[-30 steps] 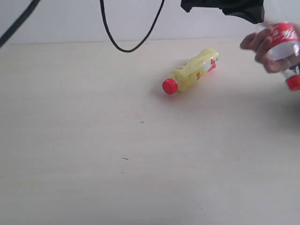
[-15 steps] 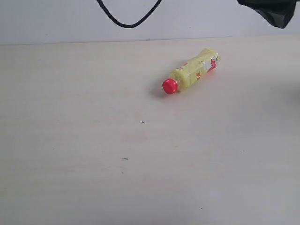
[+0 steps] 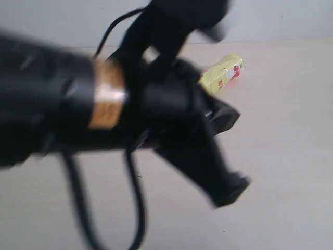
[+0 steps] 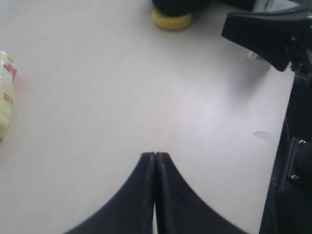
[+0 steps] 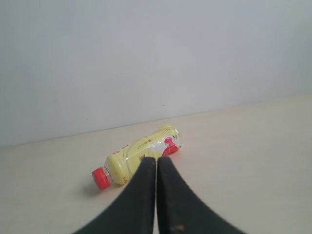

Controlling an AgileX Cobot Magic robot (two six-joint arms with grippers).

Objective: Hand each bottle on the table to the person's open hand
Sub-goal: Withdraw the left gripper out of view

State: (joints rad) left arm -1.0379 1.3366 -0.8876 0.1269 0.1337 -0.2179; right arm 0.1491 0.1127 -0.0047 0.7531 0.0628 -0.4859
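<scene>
One yellow bottle point(image 3: 225, 73) with a red cap lies on its side on the beige table point(image 3: 291, 130). In the exterior view only its base end shows past my blurred left arm point(image 3: 104, 109), which crosses close in front of the camera. My left gripper point(image 4: 155, 155) is shut and empty over bare table, with the bottle point(image 4: 4, 97) off to its side. My right gripper point(image 5: 156, 159) is shut too and holds nothing. Its tips line up with the bottle point(image 5: 131, 161) lying beyond them. The person's open hand is out of view.
A pale wall runs behind the table's far edge point(image 5: 243, 105). A black cable point(image 3: 112, 31) hangs at the back. In the left wrist view, black arm parts point(image 4: 273, 34) and a yellow round piece point(image 4: 171, 19) stand at the table's side.
The hand carrying a red-labelled bottle has left the view to the right. My left arm has swung in close before the exterior camera. The yellow bottle has not moved.
</scene>
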